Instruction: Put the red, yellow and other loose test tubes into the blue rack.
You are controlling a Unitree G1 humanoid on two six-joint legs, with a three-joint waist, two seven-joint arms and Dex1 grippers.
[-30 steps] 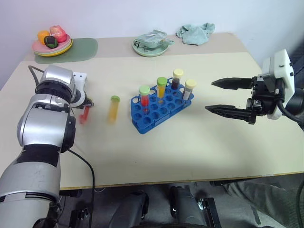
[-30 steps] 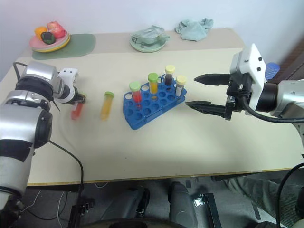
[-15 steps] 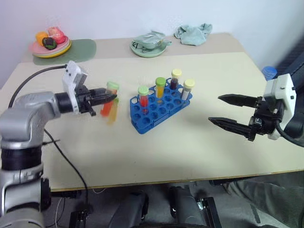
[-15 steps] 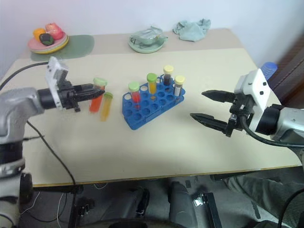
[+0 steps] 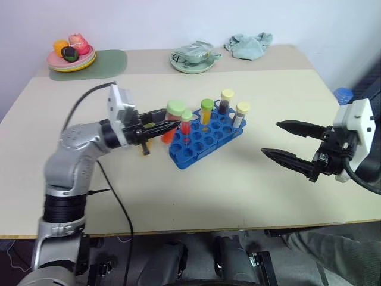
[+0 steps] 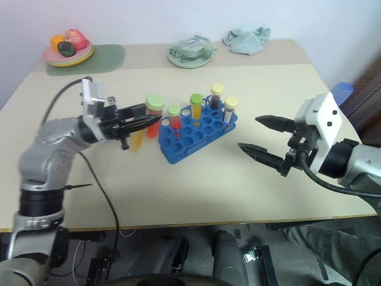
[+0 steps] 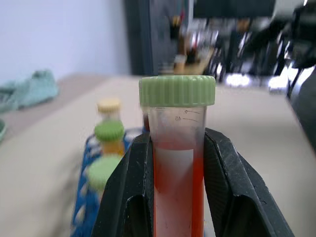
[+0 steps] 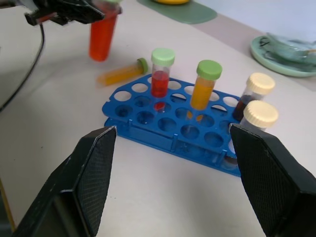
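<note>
At the far left of the counter (image 5: 250, 196) we see a plate of fruit (image 5: 71, 56) on a green mat (image 5: 110, 59). In front of it, our left gripper (image 5: 164, 124) is pinching a red tube (image 5: 171, 122) with a green cap, and it holds the tube in the air just to the left of the blue rack (image 5: 205, 140). In the left wrist view the two black fingers (image 7: 131, 197) press on both sides of this tube, under its cap. Some faint printed marks are on the clear wall there, but we cannot read them.

Behind the gripper, an orange-yellow tube (image 8: 121, 73) with a green cap lies on the counter, near the left end of the rack.

In the rack four tubes stand upright: a red one with a light green cap (image 8: 161, 74), an orange one with a green cap (image 8: 205, 85), a dark one with a pale yellow cap (image 8: 254, 94) and another with a pale yellow cap (image 8: 256, 123) just beside it. We see no readable writing on the rack or on the caps.

At the back edge stand a green dish (image 5: 191, 59) with a crumpled thing in it and, further to the right, a greenish cloth (image 5: 249, 44).

On the right, our right gripper (image 5: 292, 146) has its fingers spread wide and holds nothing. It hangs above the counter, well apart from the rack.
</note>
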